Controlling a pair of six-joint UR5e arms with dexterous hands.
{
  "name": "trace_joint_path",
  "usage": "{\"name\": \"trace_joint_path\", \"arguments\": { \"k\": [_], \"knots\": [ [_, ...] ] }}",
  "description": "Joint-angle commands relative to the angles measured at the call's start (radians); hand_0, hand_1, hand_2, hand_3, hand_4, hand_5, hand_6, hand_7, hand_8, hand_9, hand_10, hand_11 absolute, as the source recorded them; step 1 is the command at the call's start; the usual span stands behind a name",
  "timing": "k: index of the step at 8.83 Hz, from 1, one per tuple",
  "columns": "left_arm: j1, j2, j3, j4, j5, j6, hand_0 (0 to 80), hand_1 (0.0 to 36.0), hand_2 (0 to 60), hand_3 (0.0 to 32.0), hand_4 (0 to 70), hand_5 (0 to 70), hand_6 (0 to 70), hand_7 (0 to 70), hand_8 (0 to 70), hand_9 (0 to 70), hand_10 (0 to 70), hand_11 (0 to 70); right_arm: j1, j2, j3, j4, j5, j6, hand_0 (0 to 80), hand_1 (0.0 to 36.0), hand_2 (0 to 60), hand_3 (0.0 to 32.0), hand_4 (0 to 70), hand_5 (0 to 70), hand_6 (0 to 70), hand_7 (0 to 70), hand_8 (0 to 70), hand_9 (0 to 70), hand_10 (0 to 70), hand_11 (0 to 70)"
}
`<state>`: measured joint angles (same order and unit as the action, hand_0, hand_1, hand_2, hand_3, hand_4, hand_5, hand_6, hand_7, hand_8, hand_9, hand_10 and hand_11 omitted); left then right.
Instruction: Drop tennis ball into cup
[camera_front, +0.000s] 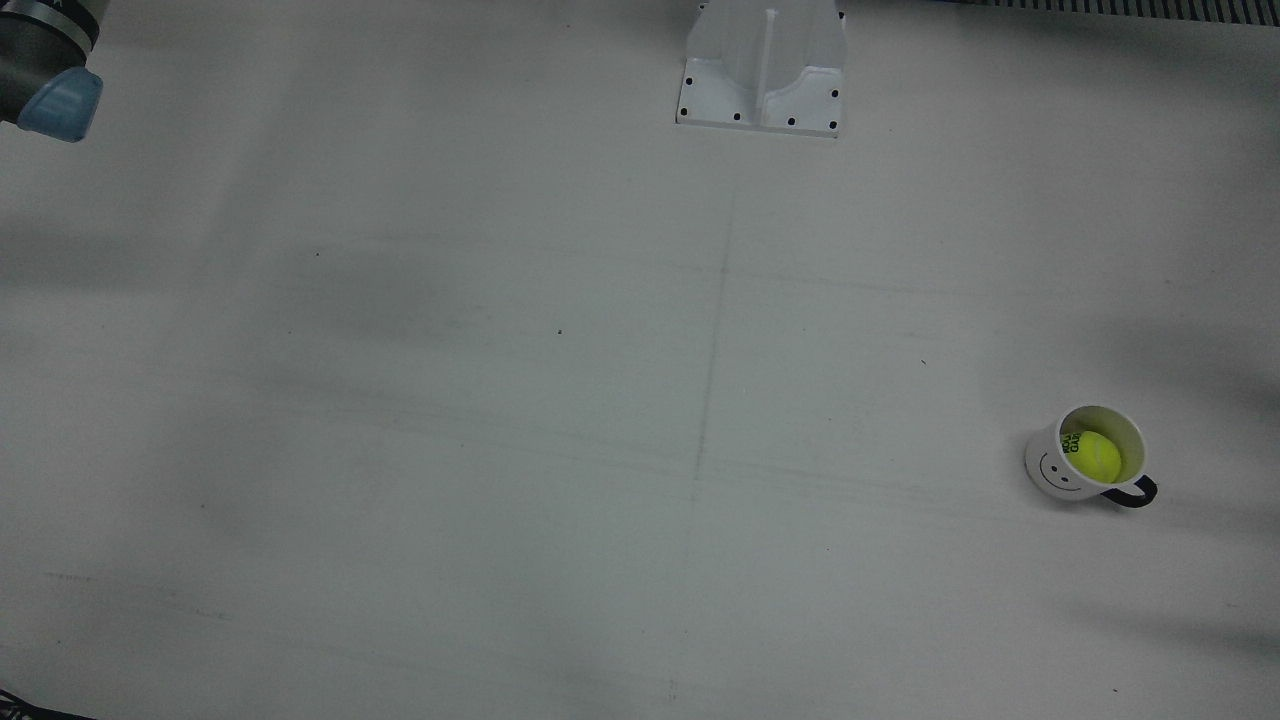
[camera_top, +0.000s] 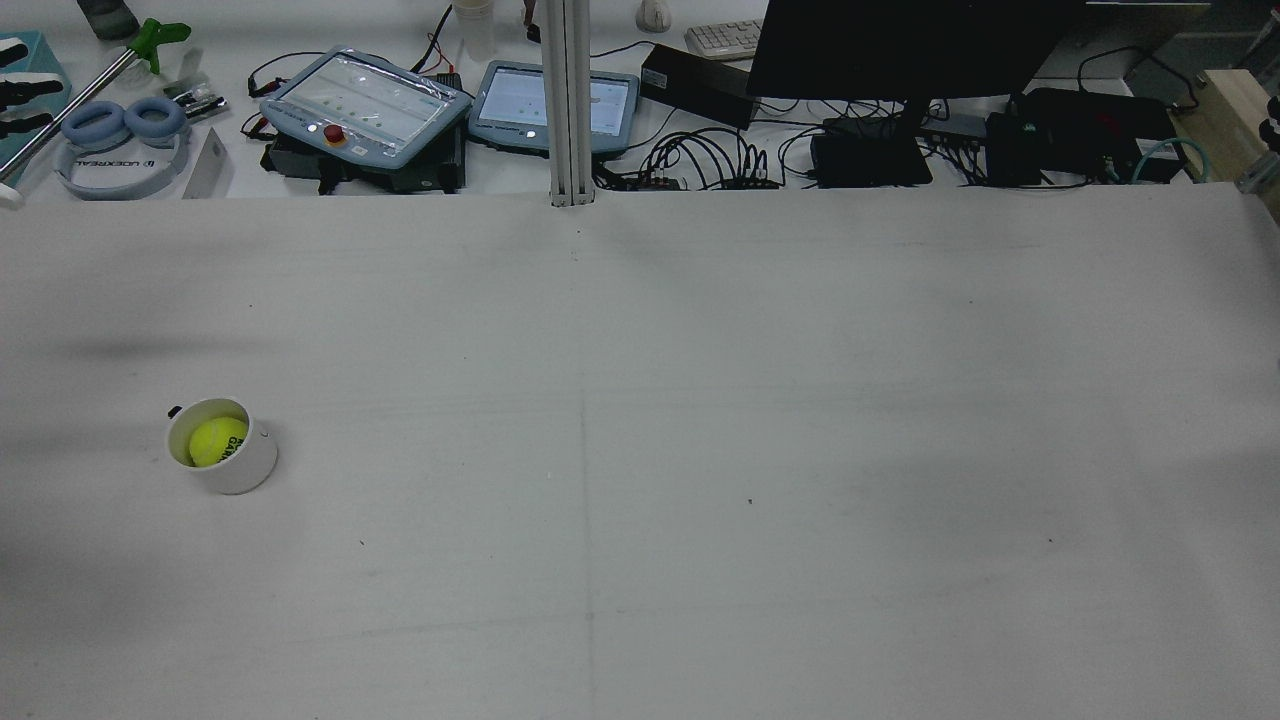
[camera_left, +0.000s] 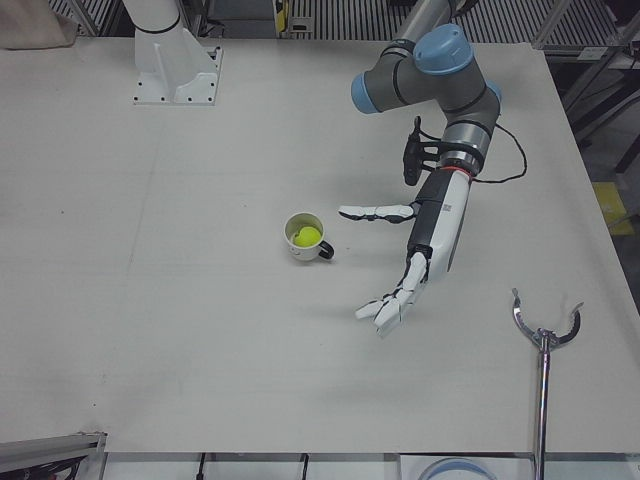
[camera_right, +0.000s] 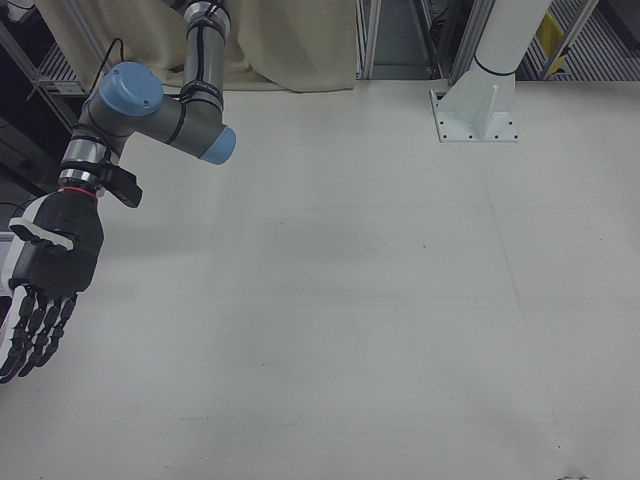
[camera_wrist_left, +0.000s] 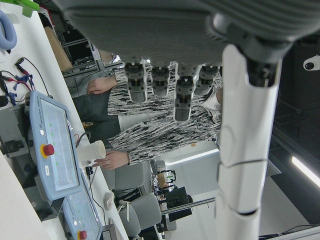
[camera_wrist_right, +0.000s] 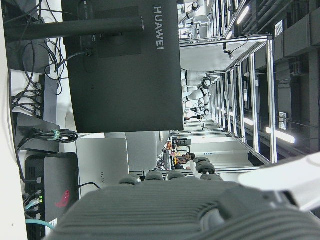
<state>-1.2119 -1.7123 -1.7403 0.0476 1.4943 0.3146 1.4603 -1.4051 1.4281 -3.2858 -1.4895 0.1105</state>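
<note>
A white cup (camera_front: 1085, 455) with a smiley face and a dark handle stands upright on the table; it also shows in the rear view (camera_top: 222, 445) and the left-front view (camera_left: 305, 237). A yellow tennis ball (camera_front: 1097, 455) lies inside it, also seen in the rear view (camera_top: 217, 440) and the left-front view (camera_left: 306, 236). My left hand (camera_left: 415, 250) is open and empty, fingers spread, to the side of the cup and apart from it. My right hand (camera_right: 45, 275) is open and empty, fingers pointing level, at the far side of the table.
A white pedestal base (camera_front: 762, 70) is bolted at the table's back edge. A metal grabber tool (camera_left: 543, 345) lies near the left arm's side. Teach pendants (camera_top: 365, 105), cables and a monitor (camera_top: 900, 45) stand beyond the table's far edge.
</note>
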Motion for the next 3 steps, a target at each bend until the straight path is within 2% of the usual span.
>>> {"name": "trace_joint_path", "arguments": {
  "k": [1,2,3],
  "knots": [
    [-0.001,-0.020,0.007,0.000,0.004,-0.002,64.8,26.7,2.0,0.0,7.9,13.8,29.3,17.9,11.2,12.7,10.4,18.0,0.000,0.000,0.000,0.000,0.000,0.000,0.0,0.0,0.0,0.0,0.0,0.0,0.0,0.0,0.0,0.0,0.0,0.0],
    [-0.001,-0.027,0.005,0.000,0.012,-0.002,64.6,26.8,1.3,0.0,8.5,13.0,25.3,19.5,10.4,13.0,10.4,17.9,0.000,0.000,0.000,0.000,0.000,0.000,0.0,0.0,0.0,0.0,0.0,0.0,0.0,0.0,0.0,0.0,0.0,0.0],
    [-0.001,-0.029,-0.002,0.001,0.012,-0.002,64.4,26.6,1.6,0.0,8.6,13.3,27.4,19.2,10.8,12.9,10.2,17.7,0.000,0.000,0.000,0.000,0.000,0.000,0.0,0.0,0.0,0.0,0.0,0.0,0.0,0.0,0.0,0.0,0.0,0.0]
  ]
}}
